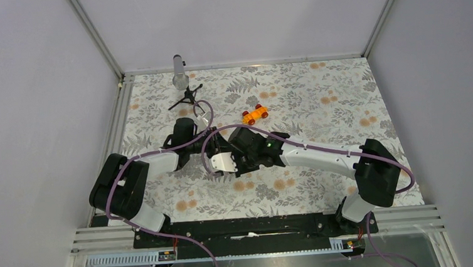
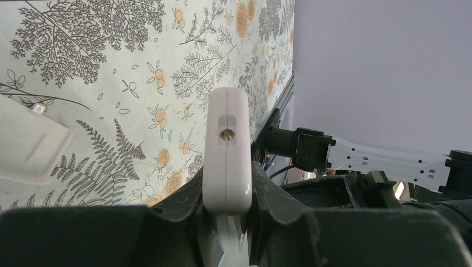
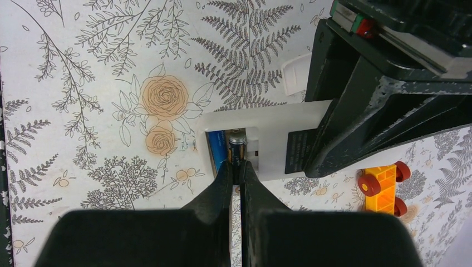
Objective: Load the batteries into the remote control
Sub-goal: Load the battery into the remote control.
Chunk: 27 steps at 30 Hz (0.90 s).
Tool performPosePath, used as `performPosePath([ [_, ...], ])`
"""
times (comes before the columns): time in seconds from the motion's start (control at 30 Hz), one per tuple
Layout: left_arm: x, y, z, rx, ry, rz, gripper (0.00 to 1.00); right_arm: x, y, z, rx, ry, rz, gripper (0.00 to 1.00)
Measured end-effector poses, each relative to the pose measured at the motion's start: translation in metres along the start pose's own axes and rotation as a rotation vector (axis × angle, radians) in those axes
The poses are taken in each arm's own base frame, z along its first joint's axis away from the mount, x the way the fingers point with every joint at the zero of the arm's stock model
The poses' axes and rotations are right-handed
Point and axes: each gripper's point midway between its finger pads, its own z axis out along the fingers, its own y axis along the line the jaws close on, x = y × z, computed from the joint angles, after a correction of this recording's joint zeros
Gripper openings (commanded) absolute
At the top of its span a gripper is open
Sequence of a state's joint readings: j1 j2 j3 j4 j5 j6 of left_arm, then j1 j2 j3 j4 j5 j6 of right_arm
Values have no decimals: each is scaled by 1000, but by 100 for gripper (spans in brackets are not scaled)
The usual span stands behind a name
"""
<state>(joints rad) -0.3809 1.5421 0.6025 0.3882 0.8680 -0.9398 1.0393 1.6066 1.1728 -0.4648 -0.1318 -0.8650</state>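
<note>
Closest to the lens: right claw (image 3: 236,167), narrowed almost to nothing, tips meeting the near end of the dark battery (image 3: 237,146). Impossible to say whether pinching it or only pressing on it. Just as close in the other wrist view: left claw (image 2: 228,200), clamped on the front and back faces of the remote control (image 2: 227,139), its narrow end pointing toward that camera.

Beneath everything, the worktop (image 1: 319,96), spread with a pale cloth of ferns and orange flowers. Over its middle, both arms, wrists nearly touching. Toward the far left corner, a small black tripod (image 1: 186,98) carrying a grey tube.

Remote control with plain white back toward the right wrist camera, battery bay open. Orange toy car (image 1: 254,114) with red wheels just beyond the claws, apart from the remote. White cover (image 3: 295,78) flat on the cloth, partly hidden behind the left claw.

Smallest of all, inside the bay: blue battery (image 3: 218,147) along the left wall in that view, dark battery just beside it, both crosswise to the remote.
</note>
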Motion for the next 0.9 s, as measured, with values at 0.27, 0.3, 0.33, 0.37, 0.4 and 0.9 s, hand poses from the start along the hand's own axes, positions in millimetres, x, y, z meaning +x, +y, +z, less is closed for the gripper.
performPosePath([
  [0.27,-1,-1,0,2,-1,-1,0,0,0,0,5,6,-12,18],
  [0.3,-1,-1,0,2,-1,-2,0,0,0,0,5,6,-13,19],
  [0.33,-1,-1,0,2,-1,-4,0,0,0,0,4,7,-13,20],
  [0.37,-1,-1,0,2,-1,-7,0,0,0,0,4,7,-13,20],
  [0.4,-1,-1,0,3,-2,-7,0,0,0,0,4,7,-13,21],
  [0.9,-2,-4,0,9,-5,-17,0,-1,2,-3,-11,9,-11,30],
])
